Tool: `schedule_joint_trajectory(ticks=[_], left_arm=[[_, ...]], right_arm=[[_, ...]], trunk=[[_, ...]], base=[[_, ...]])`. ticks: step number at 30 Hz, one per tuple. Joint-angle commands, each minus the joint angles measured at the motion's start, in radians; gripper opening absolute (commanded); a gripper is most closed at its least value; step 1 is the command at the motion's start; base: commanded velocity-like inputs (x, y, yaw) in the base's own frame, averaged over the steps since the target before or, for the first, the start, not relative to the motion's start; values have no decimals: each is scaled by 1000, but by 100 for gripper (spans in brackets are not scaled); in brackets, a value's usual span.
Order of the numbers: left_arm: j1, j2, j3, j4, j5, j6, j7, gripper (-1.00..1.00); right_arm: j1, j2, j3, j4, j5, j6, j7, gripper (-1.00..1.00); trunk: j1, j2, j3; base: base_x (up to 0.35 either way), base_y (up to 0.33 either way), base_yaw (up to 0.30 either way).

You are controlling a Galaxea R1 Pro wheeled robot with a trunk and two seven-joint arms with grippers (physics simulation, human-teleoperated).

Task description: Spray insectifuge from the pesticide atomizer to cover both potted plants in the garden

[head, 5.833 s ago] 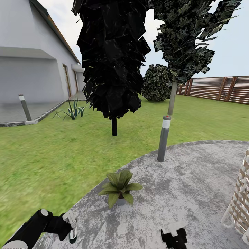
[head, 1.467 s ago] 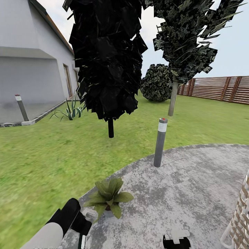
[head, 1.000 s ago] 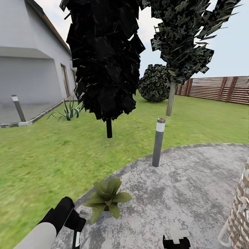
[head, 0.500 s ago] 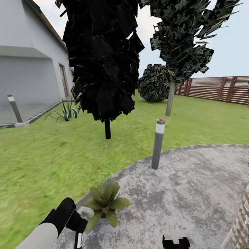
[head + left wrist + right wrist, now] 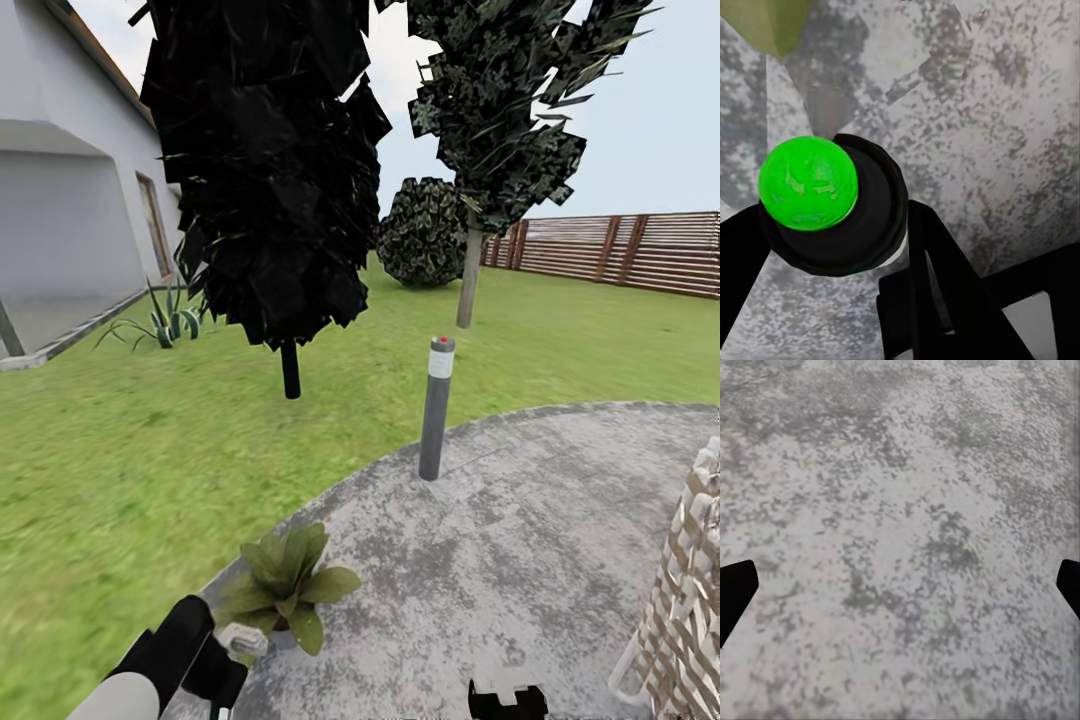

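Closer now, potted plant [image 5: 285, 590] fronts bollard [image 5: 435, 408].

Left black gripper [image 5: 228, 690] cut off by head view's bottom edge, jaw state unreadable there. Small grey pot [image 5: 283, 636] mostly hidden under its green leaves. Right black gripper [image 5: 507, 698] cropped at the bottom edge. White lattice frame [image 5: 680, 600] cut by the right edge. Round dark bottle with green cap [image 5: 832, 206] between gripper fingers [image 5: 945, 289].
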Motion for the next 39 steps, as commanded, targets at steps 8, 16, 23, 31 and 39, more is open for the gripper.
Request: schedule_joint_trajectory(ticks=[8,16,23,31,39], left_arm=[[1,4,10,-13,-10,3,-9,-100],[1,-1,7,-16,-11,3,-9,-100],[-11,-7,4,-21,-9,5,-9,-100],[-13,-9,10,-21,-8,5,-10,-100],[-7,-71,8,-19,-9,4,-10,-100]], right_arm=[[-1,0,7,1,8,1,-11,100],[-1,-2,7,2,9,1,-9,100],[-1,-5,7,2,11,1,-9,100],[-1,-6,7,1,10,1,-10,100],[-1,-6,7,1,9,1,-10,100]], trunk=[[0,0,-13],[0,0,-15],[0,0,-15],[0,0,-15],[0,0,-15]], base=[[68,57,-75],[4,68,-5],[0,1,0],[-190,80,0],[-18,11,-60]])
